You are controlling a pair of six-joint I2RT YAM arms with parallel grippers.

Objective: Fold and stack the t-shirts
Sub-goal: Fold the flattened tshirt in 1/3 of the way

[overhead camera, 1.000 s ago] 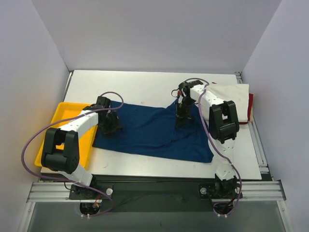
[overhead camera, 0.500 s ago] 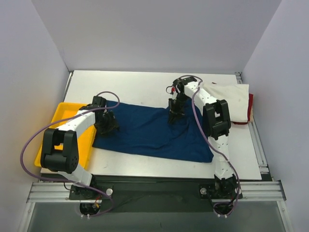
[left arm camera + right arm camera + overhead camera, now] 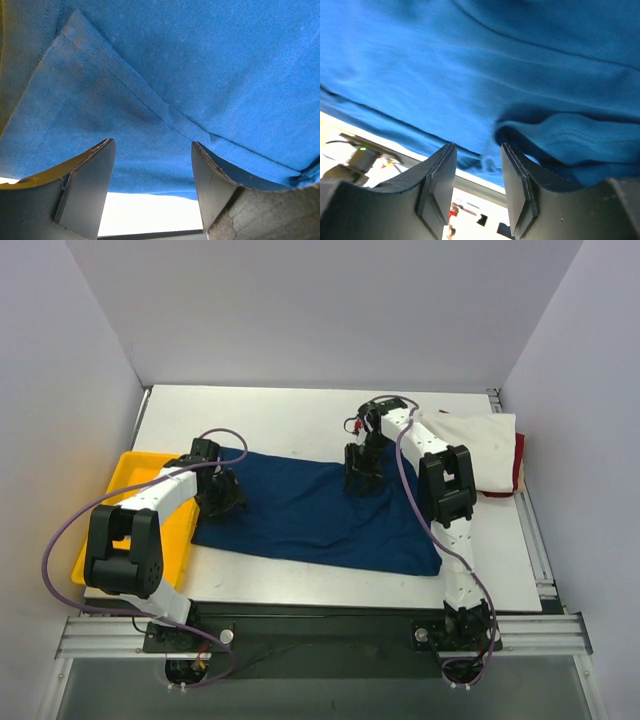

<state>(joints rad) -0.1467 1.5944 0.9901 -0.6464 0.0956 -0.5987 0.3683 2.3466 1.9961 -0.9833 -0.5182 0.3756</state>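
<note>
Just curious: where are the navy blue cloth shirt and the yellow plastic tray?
navy blue cloth shirt [image 3: 300, 515]: top view, middle of the cloth.
yellow plastic tray [image 3: 132, 466]: top view, bare far corner.

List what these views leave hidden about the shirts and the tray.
The red t-shirt: top view shows only a strip; the cream-white t-shirt covers the rest.
The navy t-shirt: no print shows in any view; wrist views catch only close patches.
The yellow tray: in the top view the left arm crosses it, hiding part of its floor.
</note>
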